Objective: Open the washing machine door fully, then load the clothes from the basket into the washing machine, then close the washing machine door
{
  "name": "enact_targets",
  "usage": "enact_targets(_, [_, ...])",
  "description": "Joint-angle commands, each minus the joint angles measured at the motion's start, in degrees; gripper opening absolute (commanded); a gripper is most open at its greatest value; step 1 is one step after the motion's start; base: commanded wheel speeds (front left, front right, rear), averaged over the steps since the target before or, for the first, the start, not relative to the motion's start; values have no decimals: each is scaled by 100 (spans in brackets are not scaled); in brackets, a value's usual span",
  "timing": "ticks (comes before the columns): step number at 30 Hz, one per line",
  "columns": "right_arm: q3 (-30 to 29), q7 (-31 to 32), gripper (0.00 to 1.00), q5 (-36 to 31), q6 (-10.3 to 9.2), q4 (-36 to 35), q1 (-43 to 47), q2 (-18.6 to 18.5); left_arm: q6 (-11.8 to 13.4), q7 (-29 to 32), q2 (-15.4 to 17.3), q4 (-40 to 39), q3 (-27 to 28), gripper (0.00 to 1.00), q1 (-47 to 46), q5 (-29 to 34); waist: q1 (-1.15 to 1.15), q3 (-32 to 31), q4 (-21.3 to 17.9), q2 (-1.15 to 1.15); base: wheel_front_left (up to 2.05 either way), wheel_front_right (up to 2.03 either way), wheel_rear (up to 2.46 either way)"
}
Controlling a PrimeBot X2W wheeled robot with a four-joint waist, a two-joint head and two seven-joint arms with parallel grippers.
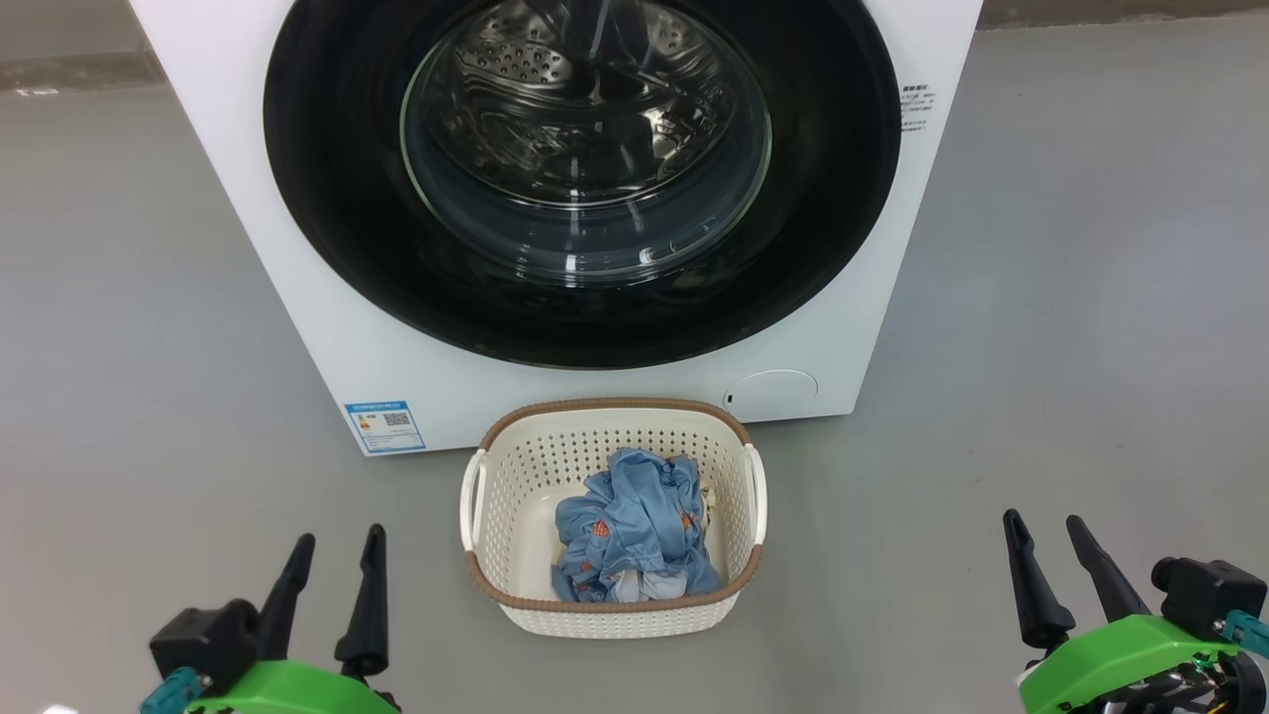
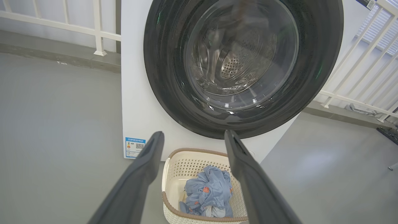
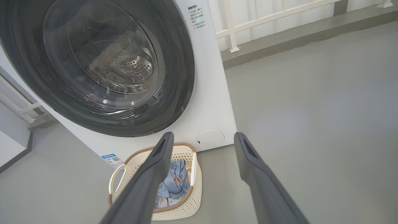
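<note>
From the head, the washing machine door [image 1: 337,198] is shut on the washing machine [image 1: 297,327]. The basket [image 1: 615,615] sits on the floor [image 1: 991,347] just in front, with the clothes [image 1: 634,526] inside. The left gripper [image 1: 340,535] and right gripper [image 1: 1041,518] are low at the sides, both spread wide and empty. Each wrist looks at the door and basket.

The washing machine [image 1: 446,397] bears a blue label sticker [image 1: 385,426] with a QR code at its front's lower left corner and dark print [image 1: 914,107] by the right edge. Both are too small to read.

Grey floor [image 1: 1071,327], washing machine [image 1: 297,327], basket [image 1: 508,496]
</note>
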Motion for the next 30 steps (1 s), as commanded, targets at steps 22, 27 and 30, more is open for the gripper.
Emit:
enact_targets(22, [-9, -445, 100, -1709, -6, -64, -293, 24, 85, -446, 167, 76, -103, 100, -411, 1335, 0, -9, 16, 0, 0, 0, 0])
enact_targets(27, [-44, -529, 100, -1916, -6, -69, -319, 30, 89, -531, 141, 121, -68, 100, -467, 1602, 0, 21, 11, 0, 0, 0, 0])
enact_targets(30, [-47, -580, 100, -2064, -6, -74, -326, 19, 90, -582, 133, 176, -68, 100, -498, 1801, 0, 36, 5, 0, 0, 0, 0])
